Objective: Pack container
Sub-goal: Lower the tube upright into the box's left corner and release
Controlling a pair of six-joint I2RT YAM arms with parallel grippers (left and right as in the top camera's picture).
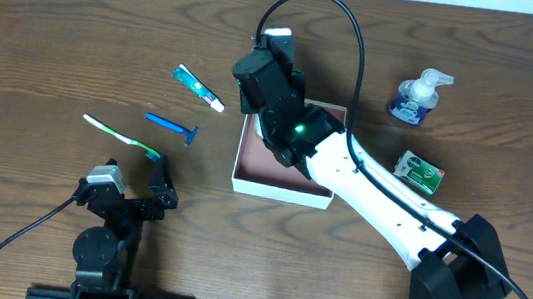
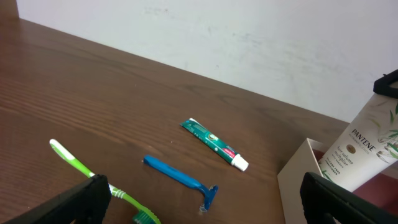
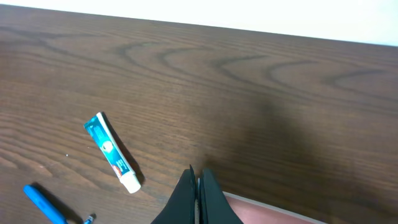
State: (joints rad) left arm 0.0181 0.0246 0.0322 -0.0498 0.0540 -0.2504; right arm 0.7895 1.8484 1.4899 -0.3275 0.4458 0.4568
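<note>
We see the container [image 1: 272, 186] lying near the middle of the table [image 1: 58, 35], its white walls around a reddish-brown floor, with the right arm reaching across it. A white Pantene tube [image 2: 364, 146] stands tilted with its lower end inside the container's far left corner. The right gripper [image 3: 198, 186] pinches the tube's upper end, and its fingers look pressed almost together, with only a thin slit between them.

Left of the container lie a small toothpaste tube [image 1: 198, 87], a blue razor [image 1: 174, 126] and a green toothbrush [image 1: 122, 136] – all apart from one another. The left gripper [image 2: 205, 208] sits low near the toothbrush's head, its fingers spread wide and holding nothing. To the container's right we find a pump bottle [image 1: 418, 96] and a green box [image 1: 418, 171].
</note>
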